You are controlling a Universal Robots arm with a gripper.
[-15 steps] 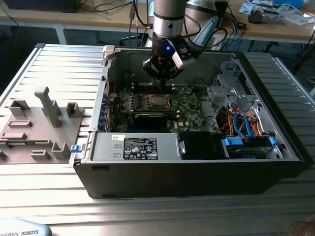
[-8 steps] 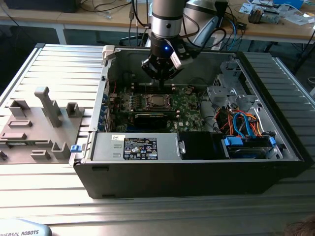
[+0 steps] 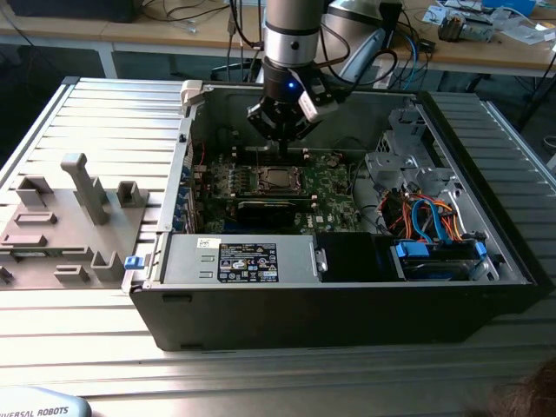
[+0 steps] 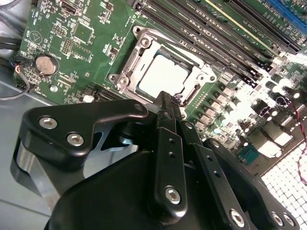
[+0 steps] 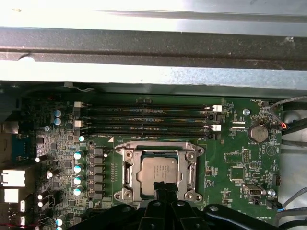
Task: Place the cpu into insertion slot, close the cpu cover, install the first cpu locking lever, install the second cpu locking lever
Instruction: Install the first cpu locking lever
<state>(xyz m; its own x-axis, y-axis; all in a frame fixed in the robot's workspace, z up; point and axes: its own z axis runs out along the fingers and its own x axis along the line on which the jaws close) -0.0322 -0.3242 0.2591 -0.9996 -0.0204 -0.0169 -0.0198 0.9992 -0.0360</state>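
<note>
The cpu (image 5: 158,171), a silver-grey square, lies in the insertion slot (image 5: 116,194) on the green motherboard (image 3: 330,187). It also shows as the pale cpu (image 4: 163,76) and the small cpu (image 3: 276,181). The cpu cover (image 5: 127,167), a silver frame, lies flat around the chip, and the cover (image 4: 139,52) shows its square window. My black gripper (image 4: 168,101) hangs just over one edge of the socket with its fingers pressed together and nothing seen between them. The gripper (image 5: 163,188) tips overlap the socket's rim, and in the exterior view the gripper (image 3: 280,143) hovers above the socket inside the case.
Long black memory slots (image 5: 144,120) run beside the socket, and a coin battery (image 5: 259,132) sits nearby. A power supply (image 3: 248,261), a drive cage with blue and orange cables (image 3: 426,217) and the case walls (image 3: 182,174) hem the board in. A grey fixture plate (image 3: 61,217) lies at the exterior view's left.
</note>
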